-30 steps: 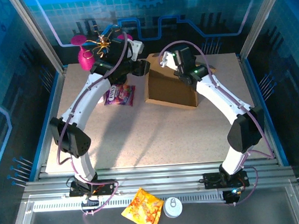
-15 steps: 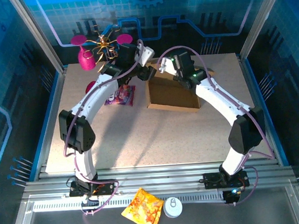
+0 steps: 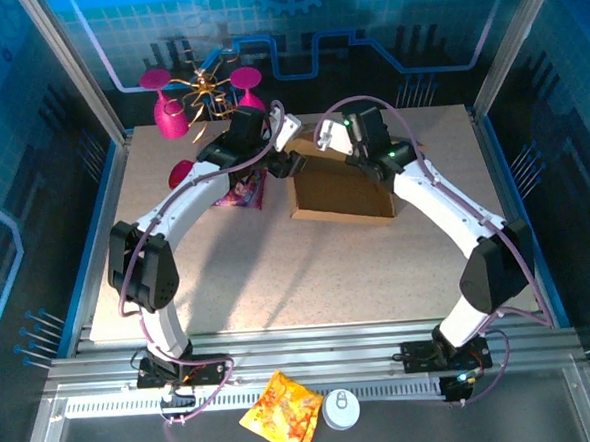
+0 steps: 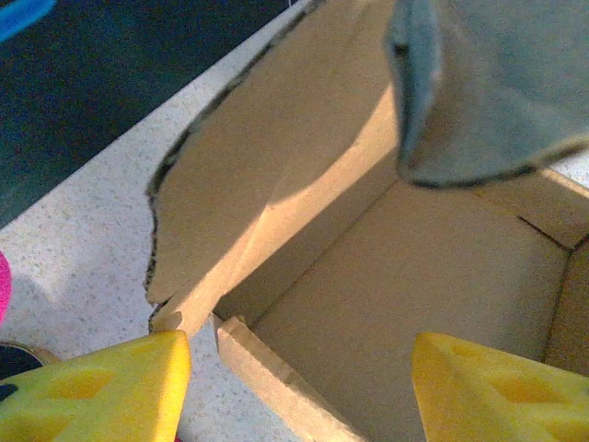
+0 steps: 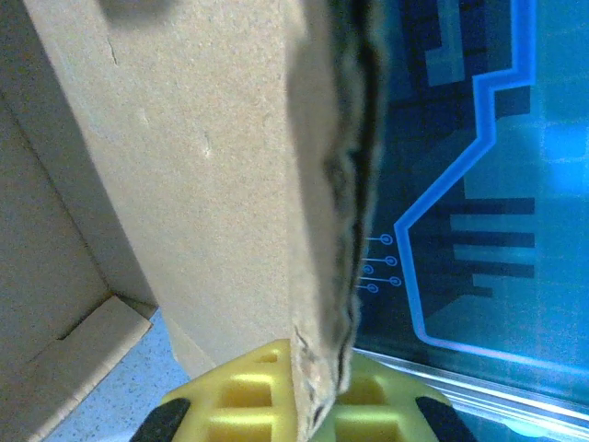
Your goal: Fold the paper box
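Speckled counter [image 3: 278, 272] carrying the paper box [image 3: 341, 190]: right pincer [image 5: 296, 396] pinches a raised flap, likely steadying it, while left pincer [image 4: 294, 368] hangs spread astride a side wall.

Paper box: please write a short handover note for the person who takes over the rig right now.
Left gripper: open, yellow fingers astride a low side wall of the plain brown corrugated cardboard paper box, near its far-left corner; no contact visible.
Right gripper: shut on an upright panel at the box's far edge.
Box: far middle of the table, top open; a small purple snack packet lies just left of it.
Done: the near wall stands upright.
Left: fold in the loose flaps, tuck the tabs, close the lid.
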### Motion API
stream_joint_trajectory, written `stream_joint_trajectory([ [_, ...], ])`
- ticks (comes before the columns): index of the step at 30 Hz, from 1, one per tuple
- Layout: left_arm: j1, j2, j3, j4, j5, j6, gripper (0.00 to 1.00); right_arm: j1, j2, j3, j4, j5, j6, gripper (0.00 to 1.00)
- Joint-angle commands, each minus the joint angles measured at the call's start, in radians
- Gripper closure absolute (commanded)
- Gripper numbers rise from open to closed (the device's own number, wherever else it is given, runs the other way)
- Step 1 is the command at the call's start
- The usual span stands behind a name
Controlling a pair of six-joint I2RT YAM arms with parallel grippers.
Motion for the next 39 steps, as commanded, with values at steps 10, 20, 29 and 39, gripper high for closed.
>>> stream_joint_trajectory([
  [10,-0.004,-0.039,-0.012,0.140,-0.055,0.010,0.35,0.016,-0.059,-0.031,-0.003,-0.058,0.010,1.00],
  [20,0.001,-0.121,-0.101,0.213,-0.017,0.015,0.33,0.004,-0.072,-0.048,-0.002,-0.060,0.001,1.00],
  [29,0.060,-0.318,-0.381,0.357,0.257,0.109,0.30,-0.007,-0.133,-0.074,-0.015,-0.127,-0.021,1.00],
  [39,0.049,-0.244,-0.306,0.340,0.317,0.161,0.29,0.004,-0.153,-0.095,-0.031,-0.147,-0.017,1.00],
])
